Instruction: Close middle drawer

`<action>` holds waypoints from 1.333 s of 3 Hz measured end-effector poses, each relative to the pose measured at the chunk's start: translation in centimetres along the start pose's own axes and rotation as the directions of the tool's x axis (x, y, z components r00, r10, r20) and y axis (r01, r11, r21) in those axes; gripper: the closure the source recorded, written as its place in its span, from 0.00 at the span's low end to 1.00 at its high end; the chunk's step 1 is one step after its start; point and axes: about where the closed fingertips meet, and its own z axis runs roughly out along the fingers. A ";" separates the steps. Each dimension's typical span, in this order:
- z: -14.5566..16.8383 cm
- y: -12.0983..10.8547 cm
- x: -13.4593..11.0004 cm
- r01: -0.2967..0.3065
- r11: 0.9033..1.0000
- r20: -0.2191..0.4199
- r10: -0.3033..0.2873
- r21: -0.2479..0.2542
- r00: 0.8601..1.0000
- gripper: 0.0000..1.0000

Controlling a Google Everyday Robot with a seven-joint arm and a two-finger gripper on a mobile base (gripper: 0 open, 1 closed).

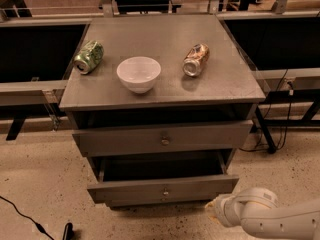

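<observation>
- The middle drawer [125, 190] is made of grey wood with a matt finish; a small shiny brass knob [165, 191] is fixed on its front.
- The bowl [139, 74], above the middle drawer, is seen as smooth, white and slightly glossy.
- Two cans, one green [89, 57] and one brownish [195, 60], above the middle drawer, are of shiny metal.
- The gripper [214, 210], just below the right end of the middle drawer's front, is covered in smooth cream plastic.

Reaches in from the lower right corner with the arm [285, 224] nearly level; bends at the rounded wrist [246, 209]; carries the gripper [214, 212] low near the bottom edge, pointing left.
</observation>
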 end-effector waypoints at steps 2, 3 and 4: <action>-1.1 -0.5 -1.2 -0.012 0.997 0.078 0.006 0.078 0.997 1.00; -1.1 -0.3 -1.9 -0.030 0.995 0.130 0.018 0.091 0.991 1.00; -1.6 -0.6 -3.0 -0.016 0.995 0.187 -0.003 0.101 0.982 1.00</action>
